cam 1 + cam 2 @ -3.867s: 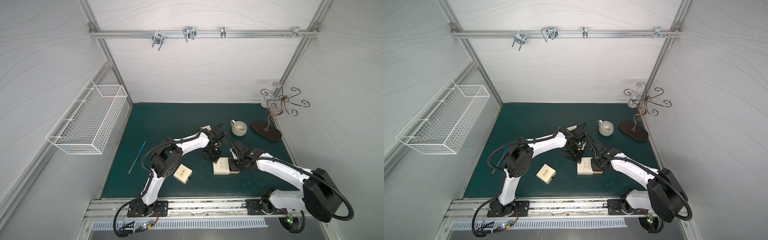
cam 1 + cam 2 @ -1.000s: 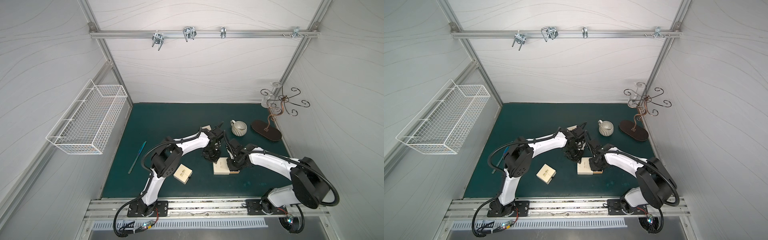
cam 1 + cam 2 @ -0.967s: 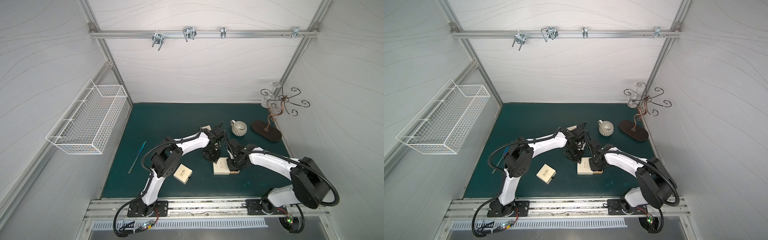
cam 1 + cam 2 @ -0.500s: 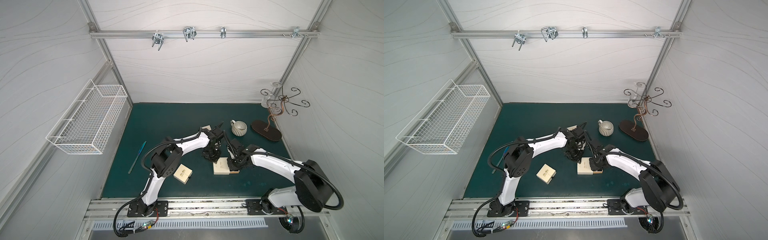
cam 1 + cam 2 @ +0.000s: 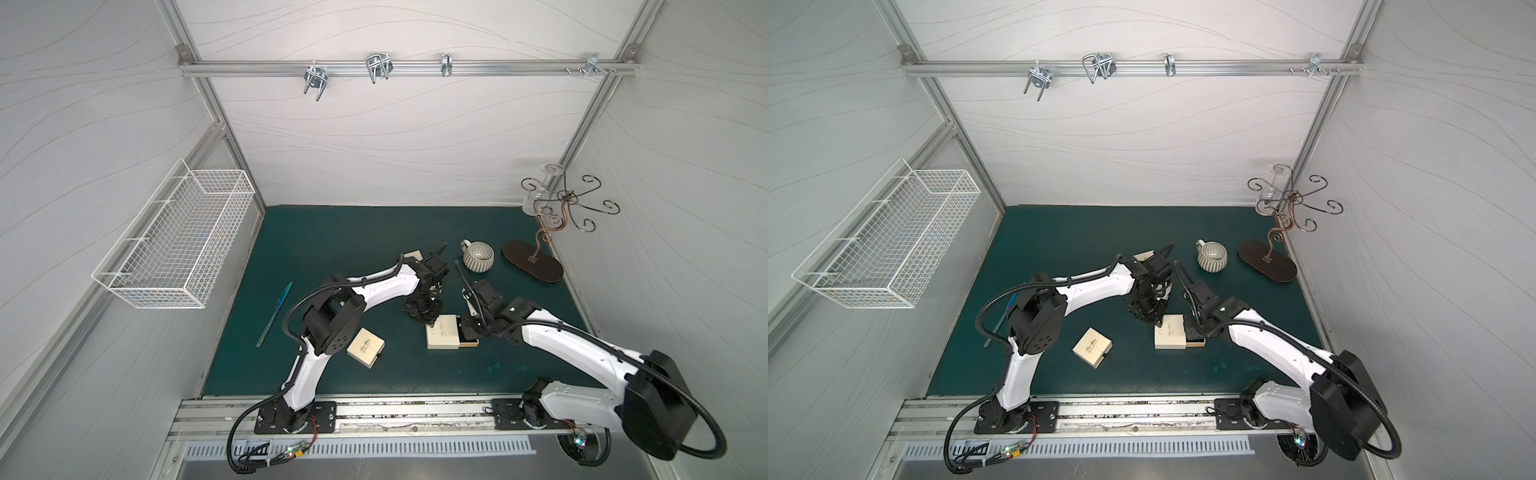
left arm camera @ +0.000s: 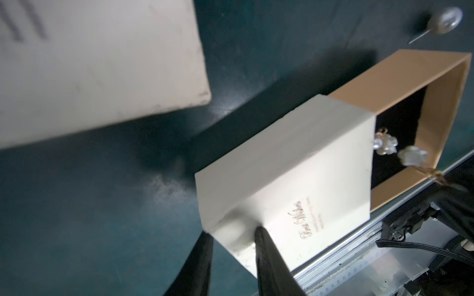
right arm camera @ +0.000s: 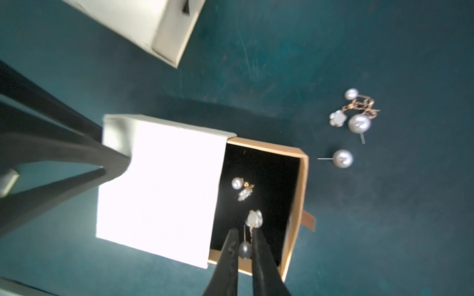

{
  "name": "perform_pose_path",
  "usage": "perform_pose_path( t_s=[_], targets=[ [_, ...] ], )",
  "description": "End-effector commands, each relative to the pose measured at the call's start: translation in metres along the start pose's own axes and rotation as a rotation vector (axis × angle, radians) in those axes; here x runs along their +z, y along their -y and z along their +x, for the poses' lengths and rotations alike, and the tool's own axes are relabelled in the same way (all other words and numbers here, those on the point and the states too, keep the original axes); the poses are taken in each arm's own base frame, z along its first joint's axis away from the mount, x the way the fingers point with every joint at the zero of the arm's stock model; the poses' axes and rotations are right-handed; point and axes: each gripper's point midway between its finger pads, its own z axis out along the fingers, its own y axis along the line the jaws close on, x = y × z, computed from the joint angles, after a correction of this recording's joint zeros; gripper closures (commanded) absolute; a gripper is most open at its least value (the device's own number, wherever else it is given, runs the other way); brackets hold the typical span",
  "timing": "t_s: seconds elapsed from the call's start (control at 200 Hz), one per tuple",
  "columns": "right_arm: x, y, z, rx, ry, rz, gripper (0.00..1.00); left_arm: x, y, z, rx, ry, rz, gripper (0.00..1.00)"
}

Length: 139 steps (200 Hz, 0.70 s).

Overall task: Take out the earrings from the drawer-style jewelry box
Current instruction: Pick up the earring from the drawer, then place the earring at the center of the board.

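- Over the open drawer (image 7: pixel 298 205), the held earring (image 7: pixel 254 219) hangs pinched in my right claw (image 7: pixel 245 230); that arm's elbow swung outward this last second.
- A second earring (image 7: pixel 242 189) lies inside; loose earrings (image 7: pixel 342 159) rest on the mat (image 7: pixel 384 217).
- My left claw (image 6: pixel 232 230) clamps the cream box (image 6: pixel 295 159) corner.
- I judge one pick remains.

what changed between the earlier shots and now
The right arm had its elbow pulled in a second ago and has swung it back out to the right. The right gripper stays at the open drawer, jaws now pinching an earring; the earlier views are too small to show when. Unchanged: left gripper on the jewelry box corner, second cream box, mug, hook stand.
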Motion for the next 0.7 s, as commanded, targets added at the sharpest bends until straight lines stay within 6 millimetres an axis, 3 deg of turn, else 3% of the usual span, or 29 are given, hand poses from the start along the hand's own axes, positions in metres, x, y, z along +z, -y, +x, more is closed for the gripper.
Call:
perform_pose_path(
  t_s=[0.0,0.46,0.69],
  targets=[
    [0.000,0.004,0.009,-0.013,-0.059,0.039,0.79,0.035,-0.050,-0.003,-0.029,-0.017,-0.200,0.70],
    [0.021,-0.006,0.011,-0.041,-0.133,0.021,0.82,0.036,-0.050,-0.003,-0.024,-0.019,-0.196,0.70],
    [0.008,-0.001,0.003,-0.022,-0.043,0.030,0.87,0.036,-0.050,-0.003,-0.024,-0.021,-0.196,0.70]
  ],
)
